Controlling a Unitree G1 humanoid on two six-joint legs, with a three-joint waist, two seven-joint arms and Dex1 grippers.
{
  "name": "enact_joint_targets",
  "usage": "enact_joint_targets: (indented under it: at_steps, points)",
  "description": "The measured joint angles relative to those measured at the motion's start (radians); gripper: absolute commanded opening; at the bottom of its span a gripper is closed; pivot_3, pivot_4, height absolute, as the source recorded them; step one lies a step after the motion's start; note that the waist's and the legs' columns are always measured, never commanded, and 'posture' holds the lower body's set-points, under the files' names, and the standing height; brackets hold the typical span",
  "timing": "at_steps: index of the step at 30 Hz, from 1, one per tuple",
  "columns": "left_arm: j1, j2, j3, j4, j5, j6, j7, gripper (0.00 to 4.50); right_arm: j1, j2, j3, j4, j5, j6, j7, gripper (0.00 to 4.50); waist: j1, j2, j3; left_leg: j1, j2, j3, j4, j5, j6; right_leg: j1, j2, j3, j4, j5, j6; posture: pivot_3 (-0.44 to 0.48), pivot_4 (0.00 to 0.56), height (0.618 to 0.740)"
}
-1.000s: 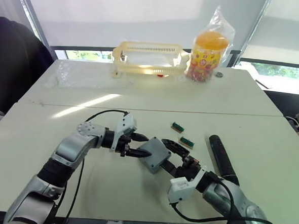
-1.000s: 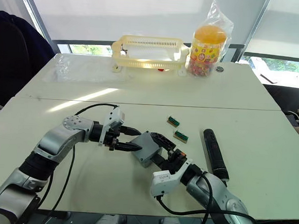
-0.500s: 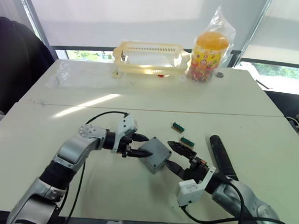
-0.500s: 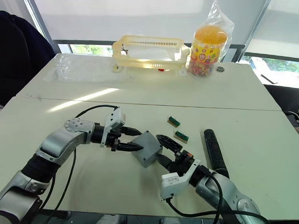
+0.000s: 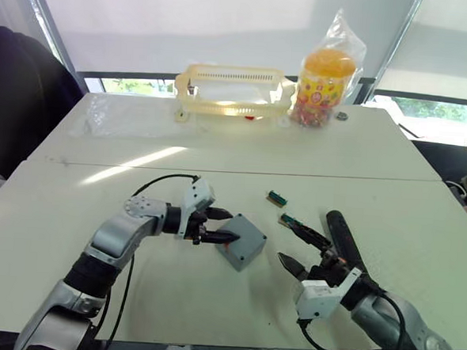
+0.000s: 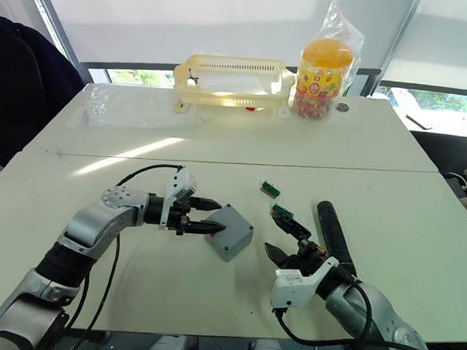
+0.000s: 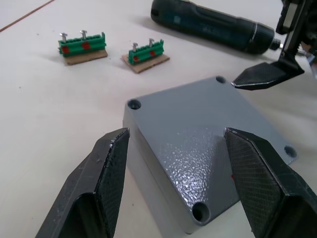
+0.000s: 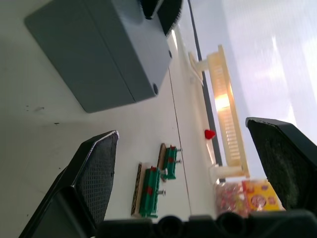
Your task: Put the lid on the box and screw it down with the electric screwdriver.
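Room: pale worktop (image 5: 210, 300) of two tables pushed together, seam running left to right; bright blinds and windows behind.
Far edge: cream plastic basket (image 5: 232, 92) and, to its right, an orange-lidded jar (image 5: 325, 79) in a clear bag.
Box: grey box (image 5: 241, 240) with the lid (image 7: 208, 136) seated on top, near the middle of the worktop; the left wrist view shows the lid's corner screw holes empty.
Left hand (image 5: 224, 226): fingers apart, one on either side of the box's left corner, just beside it; contact cannot be told.
Right hand (image 5: 299, 246): fingers wide apart, holding nothing, right of the box and clear of it.
Electric screwdriver (image 5: 340, 235): lies flat on the worktop, just right of the right hand.
Wrist views: the left one shows two green terminal blocks (image 7: 83, 46) with small screws standing on them, beyond the box; the right one shows a small red piece (image 8: 210, 134) by the basket.
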Motion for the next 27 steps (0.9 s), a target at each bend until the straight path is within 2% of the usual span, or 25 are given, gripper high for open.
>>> enact_joint_targets:
  at_steps: [9,13,18,22,27]
  points:
    - [-0.103,0.089,0.245,-0.016,-0.146,0.120,0.046,3.10,0.084,0.139,-0.020,-0.192,0.601,0.346,0.223,4.47,0.000,0.000,0.000,0.000,0.001,0.000,-0.001,0.000,0.000,0.000,0.000,0.000,0.000,0.000,0.000,0.000,0.150,0.740]
    - [-0.032,0.095,0.254,0.067,-0.080,0.048,0.112,3.10,0.084,0.175,-0.026,-0.288,0.881,0.633,0.251,4.47,0.000,0.001,0.000,0.000,0.003,-0.001,-0.001,0.000,0.000,-0.001,0.000,0.000,-0.001,0.000,0.000,0.000,0.150,0.740]
    - [0.114,0.042,0.263,0.053,-0.074,0.036,0.172,3.10,0.073,0.129,-0.034,-0.390,1.189,0.981,0.257,4.47,0.005,0.001,0.000,-0.001,0.003,-0.002,-0.002,0.000,0.000,-0.001,-0.002,0.000,-0.002,0.000,0.000,0.000,0.150,0.740]
    - [0.202,0.014,0.245,-0.016,-0.065,0.022,0.201,3.10,0.073,0.070,-0.053,-0.411,1.305,1.107,0.261,4.47,0.007,0.000,0.000,-0.002,0.003,-0.001,-0.002,0.000,0.000,0.000,-0.002,0.000,-0.006,0.000,-0.001,0.000,0.150,0.740]
    - [0.231,-0.013,0.190,-0.011,-0.002,-0.041,0.241,3.10,0.026,0.070,-0.050,-0.410,1.375,1.182,0.241,4.47,0.006,0.000,0.000,-0.002,0.003,0.000,-0.002,0.000,0.000,0.000,-0.002,0.000,-0.007,0.000,-0.001,0.000,0.150,0.740]
